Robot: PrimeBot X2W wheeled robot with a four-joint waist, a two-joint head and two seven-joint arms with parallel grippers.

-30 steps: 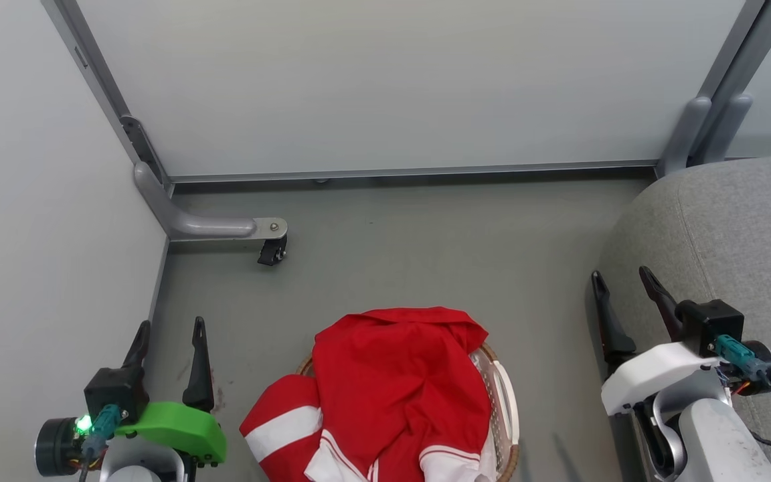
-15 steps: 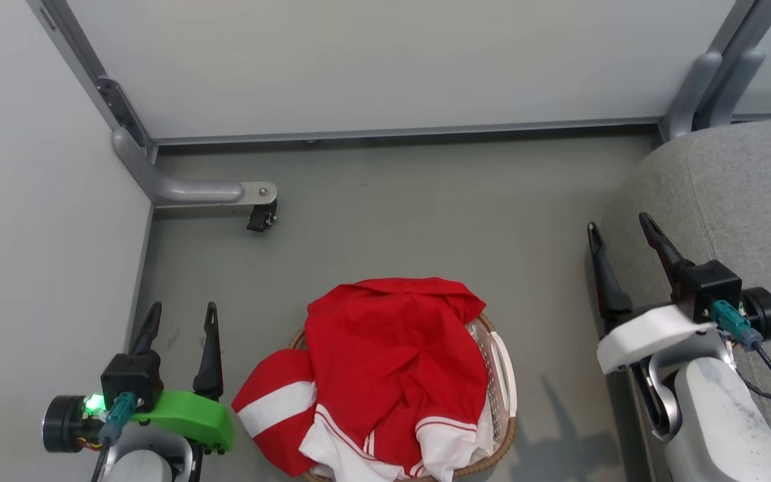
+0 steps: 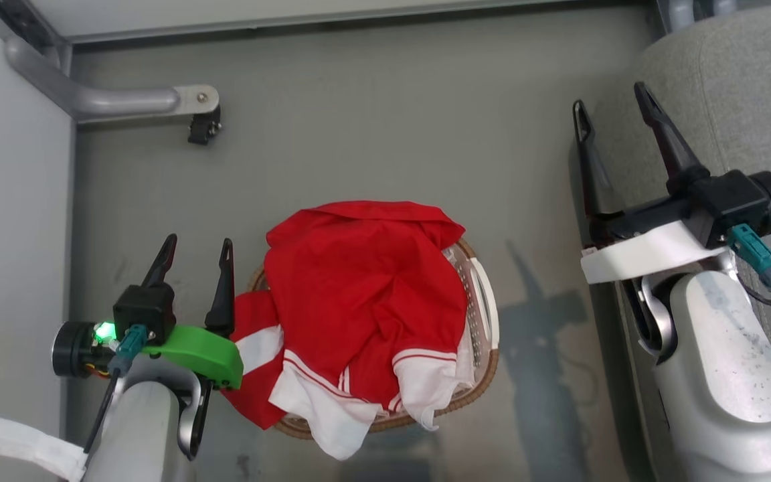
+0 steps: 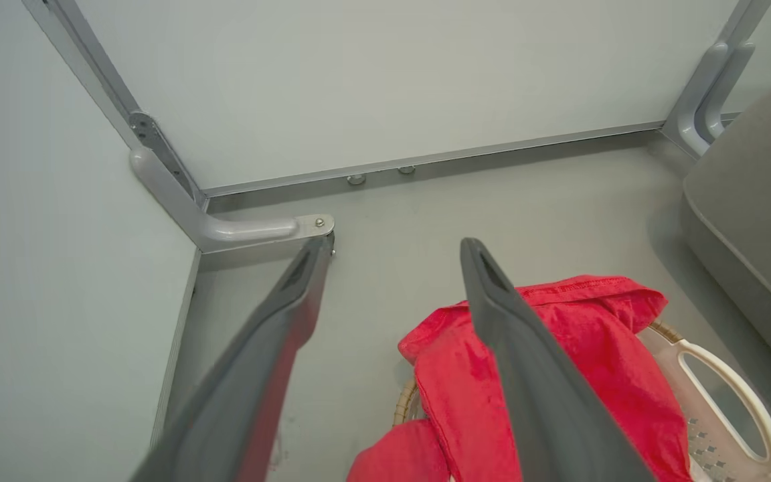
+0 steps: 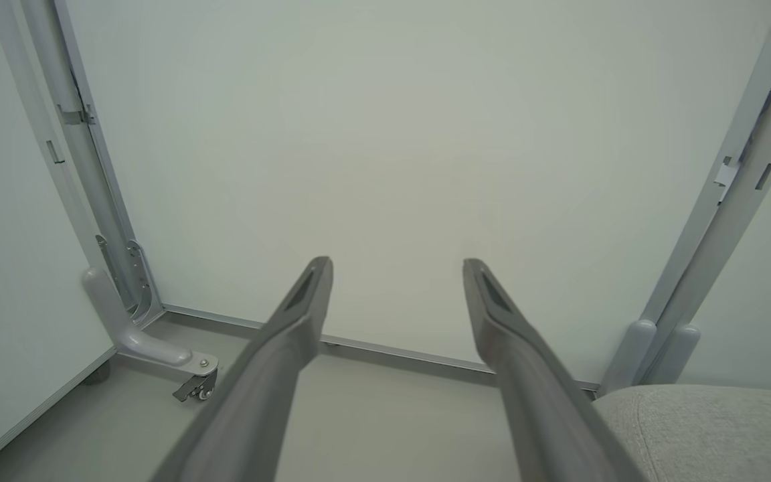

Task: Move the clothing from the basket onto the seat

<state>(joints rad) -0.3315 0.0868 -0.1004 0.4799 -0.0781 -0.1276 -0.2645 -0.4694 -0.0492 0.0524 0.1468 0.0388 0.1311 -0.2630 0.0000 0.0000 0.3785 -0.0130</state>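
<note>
Red clothing (image 3: 359, 301) with white bands and cuffs is heaped in the basket (image 3: 486, 301) on the floor and spills over its left and near rim. In the left wrist view the clothing (image 4: 586, 375) lies below and right of the fingers, with the basket (image 4: 720, 381) handle showing. The grey seat (image 3: 747, 94) stands at the right; a corner of the seat (image 5: 713, 428) shows at lower right in the right wrist view. My left gripper (image 3: 198, 244) is open and empty, just left of the basket. My right gripper (image 3: 610, 104) is open and empty, at the seat's left edge.
A grey partition foot with a caster (image 3: 201, 127) sits on the floor at the far left. White panels wall in the back (image 4: 392, 80) and the left side (image 3: 11, 221). A second partition post (image 5: 666, 348) stands behind the seat. Bare floor (image 3: 372, 134) lies beyond the basket.
The head camera has tilted down, so the whole picture has slid up. Both arms reach further forward in view. Both grippers stay open and the clothing has not shifted in the basket.
</note>
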